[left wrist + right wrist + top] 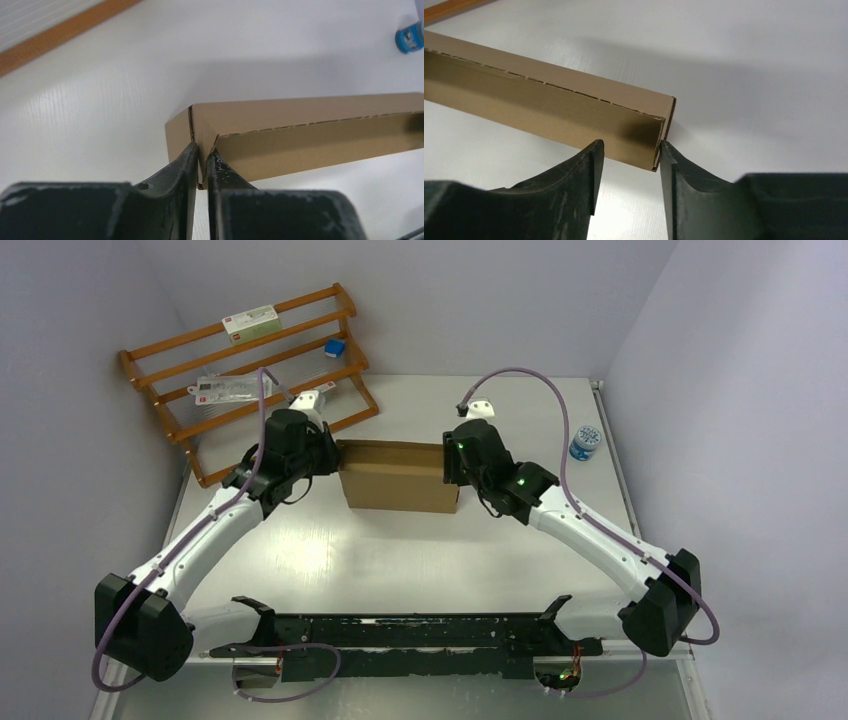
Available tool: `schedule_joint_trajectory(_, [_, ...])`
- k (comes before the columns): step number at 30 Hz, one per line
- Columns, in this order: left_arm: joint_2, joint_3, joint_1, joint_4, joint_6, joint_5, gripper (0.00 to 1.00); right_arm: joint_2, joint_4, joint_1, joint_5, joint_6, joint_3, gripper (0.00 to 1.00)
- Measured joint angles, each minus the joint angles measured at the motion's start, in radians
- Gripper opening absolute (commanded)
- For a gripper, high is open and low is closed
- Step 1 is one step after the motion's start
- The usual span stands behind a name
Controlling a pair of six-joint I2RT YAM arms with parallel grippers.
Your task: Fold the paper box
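black fingers fill the bottom of both wrist views, so start from them: your left gripper (202, 150) is pinched almost closed on the thin cardboard at the left end corner of the paper box (300, 130), with only the wall's thickness between the pads. your right gripper (630, 145) stands partly open astride the opposite corner, one finger (674, 170) touching or just beside the end wall, the other (584, 175) apart from the long side. you'll find the box held up above the white table (400, 560) toward its far middle, between the two wrists and just in front of the wooden rack (250, 370). it looks formed into a shallow rectangle, so you are probably near the end, seating the end walls. treat the left pinch as your anchor and don't twist it, since the slit at that corner could splay. square the right jaws over the end wall before closing, so you grip the cardboard rather than shove the box sideways. if you mean to let go instead, set the box down first, then open wide and draw straight back; a hooked finger could drag the light box or pop a flap. whether the inner flaps are locked cannot be told, so check that the dashed fold line runs straight.
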State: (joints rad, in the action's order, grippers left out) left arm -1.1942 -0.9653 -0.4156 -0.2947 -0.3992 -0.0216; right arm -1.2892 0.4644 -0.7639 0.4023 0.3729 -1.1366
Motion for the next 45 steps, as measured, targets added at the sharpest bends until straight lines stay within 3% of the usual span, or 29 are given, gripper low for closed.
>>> schedule_joint_trajectory(4, [0.012,0.024,-0.011,0.002,0.007,0.013,0.39,0.029,0.000,0.005,-0.037,0.010,-0.001,0.62])
schedule_joint_trajectory(9, [0.061,0.041,-0.020,-0.049,0.019,0.021,0.52,0.060,-0.018,0.031,-0.061,0.037,-0.002,0.70])
schedule_joint_trajectory(12, [0.106,0.041,-0.020,-0.055,0.023,0.037,0.68,0.083,-0.040,0.072,-0.100,0.058,-0.002,0.72])
schedule_joint_trajectory(16, [0.141,0.018,-0.017,-0.058,0.016,0.072,0.79,0.109,-0.068,0.133,-0.134,0.089,-0.002,0.70])
schedule_joint_trajectory(26, [0.062,-0.048,0.052,-0.016,-0.058,0.080,0.70,0.108,-0.137,0.194,-0.141,0.171,0.014,0.60])
schedule_joint_trajectory(37, [-0.032,-0.050,0.066,0.023,-0.106,0.153,0.41,0.098,-0.180,0.203,-0.188,0.193,0.116,0.48])
schedule_joint_trajectory(45, [-0.009,0.021,0.075,0.059,-0.110,0.195,0.33,0.111,-0.253,0.207,-0.238,0.206,0.174,0.43])
